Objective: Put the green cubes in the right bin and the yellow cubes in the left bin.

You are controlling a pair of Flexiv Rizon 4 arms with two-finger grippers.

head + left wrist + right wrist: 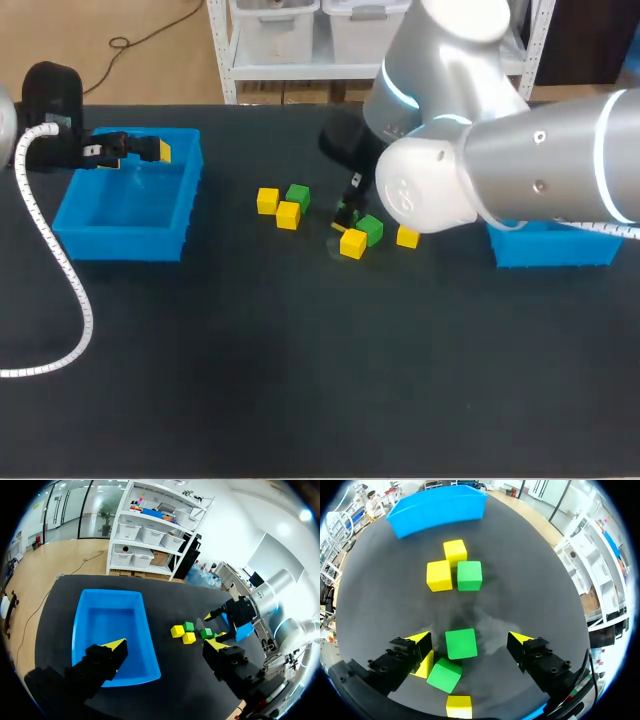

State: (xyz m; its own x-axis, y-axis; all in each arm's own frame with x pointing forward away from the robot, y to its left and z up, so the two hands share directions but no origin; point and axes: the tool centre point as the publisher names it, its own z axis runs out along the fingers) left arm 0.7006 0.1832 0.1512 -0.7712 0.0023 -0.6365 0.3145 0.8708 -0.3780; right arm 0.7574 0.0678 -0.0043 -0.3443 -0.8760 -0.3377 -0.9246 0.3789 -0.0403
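Observation:
My right gripper point(470, 640) hangs open just above the table, a green cube point(461, 643) lying between its fingers with gaps on both sides. Beside it sit another green cube point(444, 675) and two yellow cubes point(458, 706), one partly hidden by a finger. Ahead lie two yellow cubes point(439, 575) and a green one point(469, 575). In the head view this gripper point(350, 205) is among the cubes at mid-table. My left gripper point(130, 150) is open and empty over the left blue bin point(125, 240). The right blue bin point(555, 250) is mostly hidden by my right arm.
The black table has free room across its front half. In the left wrist view the left bin's point(80, 630) inside shows no cubes. A white coiled cable point(60, 270) trails from my left arm over the table's left side.

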